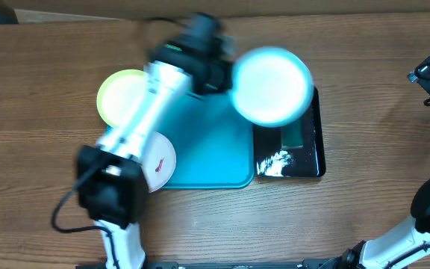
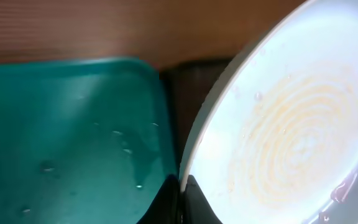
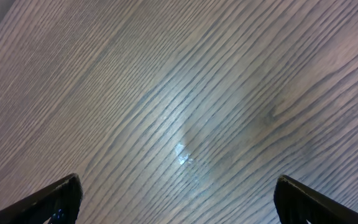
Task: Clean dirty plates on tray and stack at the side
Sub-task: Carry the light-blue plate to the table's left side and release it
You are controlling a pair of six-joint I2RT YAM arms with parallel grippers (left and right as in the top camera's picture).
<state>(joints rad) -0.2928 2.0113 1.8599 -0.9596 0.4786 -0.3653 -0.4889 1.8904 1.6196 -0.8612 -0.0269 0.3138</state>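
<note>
Overhead: white plate [image 1: 163, 161] lies across the near left rim of the turquoise tray [image 1: 215, 149]. The tray's middle is bare, with droplets showing in the left wrist view. Yellow-green plate [image 1: 119, 97] sits at the tray's far left corner. Left gripper [image 1: 213, 71] is clamped on the rim of the light blue plate [image 1: 272, 84], held over the tray's far right corner and the black tray [image 1: 310, 153] just beside it. Right gripper [image 3: 179, 202], fingers apart, is over bare table [image 3: 185, 93], well right of the tray.

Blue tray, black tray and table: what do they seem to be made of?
Blue tray: likely plastic with a smooth semi-gloss finish. It has a rounded moulded corner, and water beads on it in the left wrist view.
Black tray: high gloss, perhaps plastic, judging by the bright glare patch.
Table: wood or wood-look laminate, fairly matte. The grain lines fit either.
</note>
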